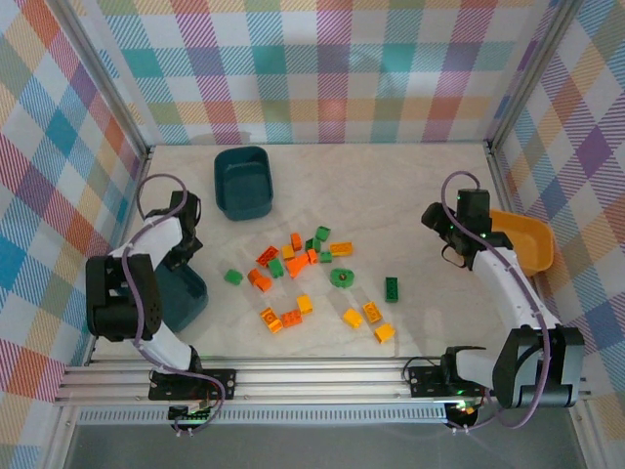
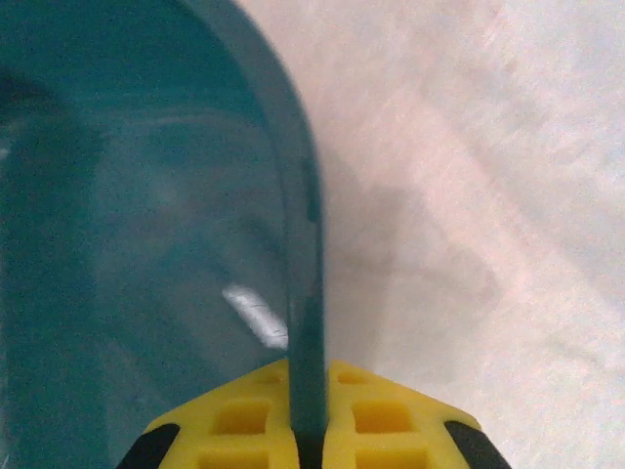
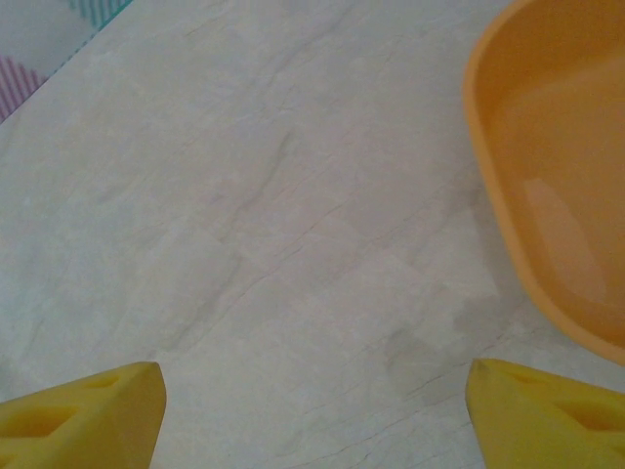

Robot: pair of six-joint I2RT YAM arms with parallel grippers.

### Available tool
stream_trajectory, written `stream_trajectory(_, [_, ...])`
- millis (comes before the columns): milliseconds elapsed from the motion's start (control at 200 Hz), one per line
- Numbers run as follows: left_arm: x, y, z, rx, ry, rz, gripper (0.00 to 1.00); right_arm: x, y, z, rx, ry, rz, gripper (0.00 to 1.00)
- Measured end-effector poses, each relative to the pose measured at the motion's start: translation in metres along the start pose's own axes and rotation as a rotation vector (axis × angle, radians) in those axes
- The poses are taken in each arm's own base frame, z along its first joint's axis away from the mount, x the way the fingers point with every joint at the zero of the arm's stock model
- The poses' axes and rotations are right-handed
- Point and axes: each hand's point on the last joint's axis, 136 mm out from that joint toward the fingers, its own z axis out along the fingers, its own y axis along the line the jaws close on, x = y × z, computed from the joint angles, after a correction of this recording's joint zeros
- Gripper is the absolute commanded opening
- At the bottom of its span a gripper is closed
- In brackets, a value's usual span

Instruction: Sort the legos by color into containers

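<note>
left pincer point(image 2: 309, 432): clamped on teal tub point(image 2: 117, 244) wall | right pincer point(image 3: 312, 410): apart, over counter point(image 3: 244, 195) beside orange tub point(image 3: 557, 176)

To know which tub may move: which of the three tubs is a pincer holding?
The near-left teal tub: the left pincer is shut on its wall. The far teal tub and the orange-yellow tub stand untouched.
</note>
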Motion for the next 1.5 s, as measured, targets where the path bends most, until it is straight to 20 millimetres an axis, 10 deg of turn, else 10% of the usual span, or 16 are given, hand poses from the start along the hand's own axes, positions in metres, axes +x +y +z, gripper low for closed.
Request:
stream_trajectory(485, [-0.129,-0.099,-0.015,0.066,-0.183,0.192,0.0,-0.022,-0.079,-0.018,0.156,-0.082,0.387,0.88])
stream_trajectory(765, [-0.117,-0.154,0.019,0.204,-0.076,0.387,0.0,-0.014,-0.136,-0.023,0.23,-0.078,0.628,0.9])
stream_trajectory(1060, [-0.111,-0.189,0.013,0.375,-0.034,0.477,0.0,0.011,-0.164,0.025,0.306,0.084,0.737,0.84])
stream_trajectory(1505, [-0.1,-0.209,0.002,0.452,-0.023,0.528,0.0,-0.005,-0.162,0.063,0.253,0.134,0.717,0.27])
